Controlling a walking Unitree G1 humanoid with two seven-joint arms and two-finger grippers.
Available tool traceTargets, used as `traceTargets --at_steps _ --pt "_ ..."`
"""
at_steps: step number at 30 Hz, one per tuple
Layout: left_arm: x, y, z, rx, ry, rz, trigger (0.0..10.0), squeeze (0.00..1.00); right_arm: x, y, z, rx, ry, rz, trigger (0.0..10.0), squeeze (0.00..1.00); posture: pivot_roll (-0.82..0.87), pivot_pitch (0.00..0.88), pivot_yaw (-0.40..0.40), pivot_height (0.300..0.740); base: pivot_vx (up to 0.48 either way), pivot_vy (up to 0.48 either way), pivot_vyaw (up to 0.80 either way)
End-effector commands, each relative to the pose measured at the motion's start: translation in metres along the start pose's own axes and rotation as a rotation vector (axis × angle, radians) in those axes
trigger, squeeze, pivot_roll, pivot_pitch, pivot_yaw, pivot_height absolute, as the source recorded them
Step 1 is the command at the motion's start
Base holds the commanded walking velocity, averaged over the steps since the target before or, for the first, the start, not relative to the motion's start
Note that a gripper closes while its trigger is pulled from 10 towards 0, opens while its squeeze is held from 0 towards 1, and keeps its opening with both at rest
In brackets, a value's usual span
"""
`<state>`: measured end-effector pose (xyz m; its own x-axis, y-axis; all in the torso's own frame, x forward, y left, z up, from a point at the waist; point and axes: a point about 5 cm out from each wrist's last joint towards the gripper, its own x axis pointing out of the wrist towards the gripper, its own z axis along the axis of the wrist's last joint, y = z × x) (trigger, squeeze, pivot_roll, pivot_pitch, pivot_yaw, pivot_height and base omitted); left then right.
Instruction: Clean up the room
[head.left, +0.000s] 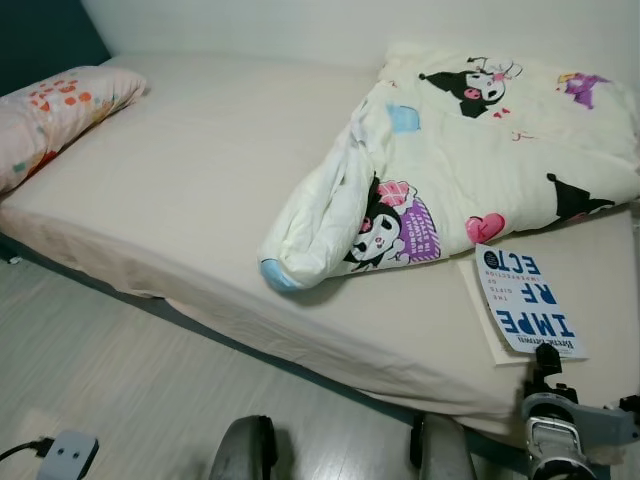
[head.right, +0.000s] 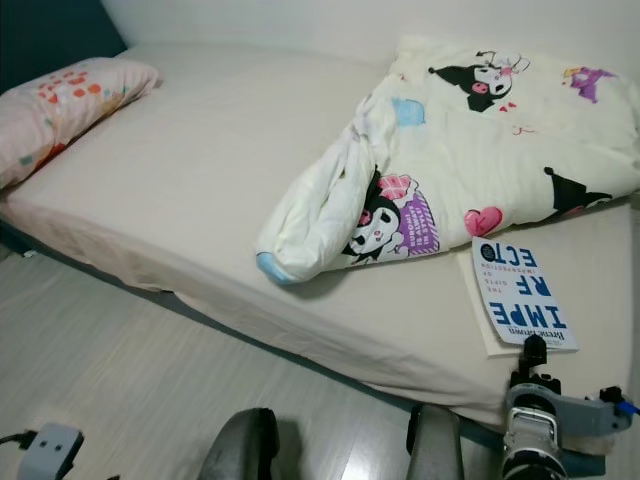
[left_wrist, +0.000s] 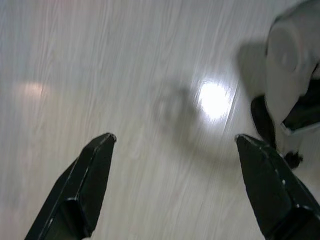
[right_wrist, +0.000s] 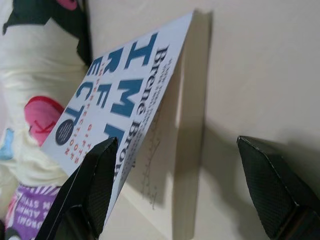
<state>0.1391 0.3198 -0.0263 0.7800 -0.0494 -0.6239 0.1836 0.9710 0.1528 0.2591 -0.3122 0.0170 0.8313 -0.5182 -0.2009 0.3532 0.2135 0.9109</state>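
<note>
A white book (head.left: 525, 300) with big blue letters lies on the bed's beige sheet (head.left: 200, 180), near the right front edge, with a pale page showing under its cover. My right gripper (head.left: 543, 362) hovers just in front of the book's near end. In the right wrist view the right gripper (right_wrist: 176, 141) is open, with the book (right_wrist: 125, 100) close ahead between the finger lines. A crumpled cream comforter (head.left: 450, 160) with cartoon prints lies behind the book. My left gripper (left_wrist: 175, 136) hangs open over the pale wood floor (left_wrist: 125, 75).
A pink patterned pillow (head.left: 50, 115) rests at the bed's far left. A small grey part of my left gripper with a black cable (head.left: 65, 455) hangs over the floor (head.left: 120, 380) at the front left. My own legs (head.left: 245, 450) show at the bottom.
</note>
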Motion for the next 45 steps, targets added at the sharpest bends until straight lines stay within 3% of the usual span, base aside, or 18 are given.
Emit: traceTargets --at_steps 1,5,9,13,17,18,19,30,35,38,41,42,44,45 --pt "-0.013 0.01 -0.004 0.032 0.023 -0.002 10.0 0.0 -0.005 -0.005 -0.008 0.038 0.026 0.005 10.0 0.0 0.26 0.351 0.175 0.581 0.0 0.0 0.0" --pt "-0.017 0.012 -0.002 0.052 0.019 -0.017 10.0 0.0 -0.002 0.002 -0.008 0.059 0.025 0.053 10.0 0.0 0.26 0.362 0.183 0.581 0.0 0.0 0.0" --pt "-0.025 0.012 -0.003 0.08 0.032 -0.047 10.0 0.0 0.007 0.019 -0.005 0.098 0.01 0.134 10.0 0.0 0.27 0.387 0.199 0.581 0.0 0.0 0.0" --pt "-0.027 0.011 -0.004 0.082 0.036 -0.05 10.0 0.0 0.008 0.022 -0.005 0.099 0.013 0.147 10.0 0.0 0.27 0.387 0.199 0.581 0.0 0.0 0.0" --pt "-0.035 0.012 -0.009 0.086 0.059 -0.051 10.0 0.0 0.015 0.037 -0.008 0.087 0.041 0.195 10.0 0.0 0.28 0.395 0.199 0.581 0.0 0.0 0.0" --pt "-0.037 0.012 -0.01 0.085 0.064 -0.05 10.0 0.0 0.016 0.042 -0.009 0.083 0.045 0.211 2.9 0.0 0.28 0.395 0.199 0.581 0.0 0.0 0.0" --pt "-0.037 0.012 -0.01 0.083 0.067 -0.047 10.0 0.0 0.017 0.045 -0.011 0.078 0.048 0.22 0.0 0.0 0.26 0.386 0.188 0.581 0.0 0.0 0.0" --pt "-0.02 0.0 -0.011 0.045 0.078 -0.031 10.0 0.0 0.015 0.041 -0.007 0.077 0.024 0.227 0.0 0.0 0.21 0.314 0.15 0.581 0.0 0.0 0.0" --pt "-0.002 -0.008 -0.011 0.017 0.104 -0.016 10.0 0.0 0.019 0.052 -0.003 0.084 0.015 0.302 0.0 0.0 0.17 0.24 0.12 0.581 0.0 0.0 0.0" --pt "0.007 -0.011 -0.008 -0.002 0.11 0.001 10.0 0.0 0.019 0.061 -0.017 0.08 0.076 0.353 0.0 0.0 0.16 0.206 0.105 0.581 0.0 0.0 0.0" --pt "0.024 -0.017 0.003 -0.05 0.087 0.033 10.0 0.0 0.015 0.092 -0.054 0.082 0.243 0.545 0.0 0.0 0.12 0.128 0.064 0.581 0.0 0.0 0.0" --pt "0.024 -0.017 0.003 -0.05 0.087 0.033 10.0 0.0 0.015 0.092 -0.054 0.082 0.243 0.545 0.0 0.0 0.12 0.128 0.064 0.581 0.0 0.0 0.0" --pt "0.034 -0.022 0.012 -0.079 0.068 0.046 10.0 0.0 0.002 0.121 -0.086 0.094 0.416 0.774 0.0 0.0 0.1 0.088 0.048 0.581 0.0 0.0 0.0" --pt "0.034 -0.022 0.012 -0.079 0.068 0.046 10.0 0.0 0.002 0.121 -0.086 0.094 0.416 0.774 0.0 0.0 0.1 0.088 0.048 0.581 0.0 0.0 0.0"
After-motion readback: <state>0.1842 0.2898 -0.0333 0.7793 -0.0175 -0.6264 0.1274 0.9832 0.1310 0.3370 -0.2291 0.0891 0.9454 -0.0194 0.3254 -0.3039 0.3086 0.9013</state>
